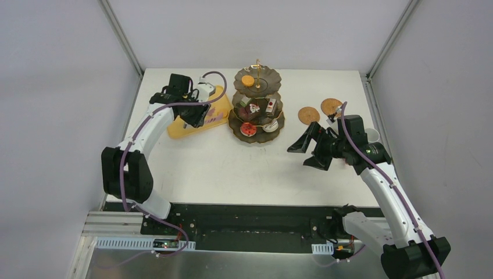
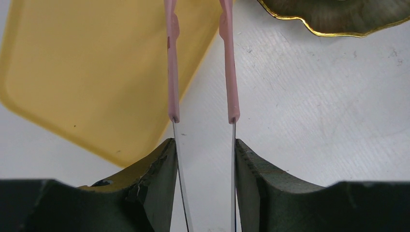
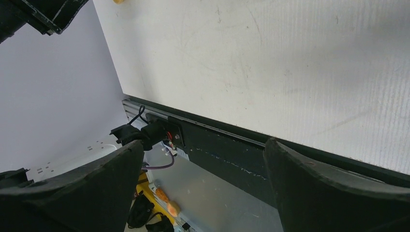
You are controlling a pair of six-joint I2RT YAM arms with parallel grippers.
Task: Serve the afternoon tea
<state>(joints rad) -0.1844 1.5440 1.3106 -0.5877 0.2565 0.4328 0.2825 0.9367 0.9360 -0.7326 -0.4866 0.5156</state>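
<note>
The dark three-tier stand (image 1: 278, 125) with its gold rod stands mid-table. An orange cookie (image 1: 248, 81) lies on the top tier and small cakes (image 1: 254, 108) on the lower tiers. Two woven coasters (image 1: 308, 114) lie to its right. A pale cup (image 1: 372, 135) shows partly behind the right arm; the other cup is hidden. My left gripper (image 1: 195, 115) is shut on pink-tipped tongs (image 2: 172, 72), held over the yellow tray (image 2: 87, 72) left of the stand's rim (image 2: 338, 21). My right gripper (image 1: 309, 151) is open and empty, right of the stand. In its wrist view (image 3: 203, 150) it faces the table's front edge.
The yellow tray (image 1: 177, 129) lies at the back left and looks empty in the left wrist view. The table's dark front edge (image 3: 232, 140) shows between the fingers in the right wrist view. Metal frame posts (image 1: 125, 38) stand at the back corners.
</note>
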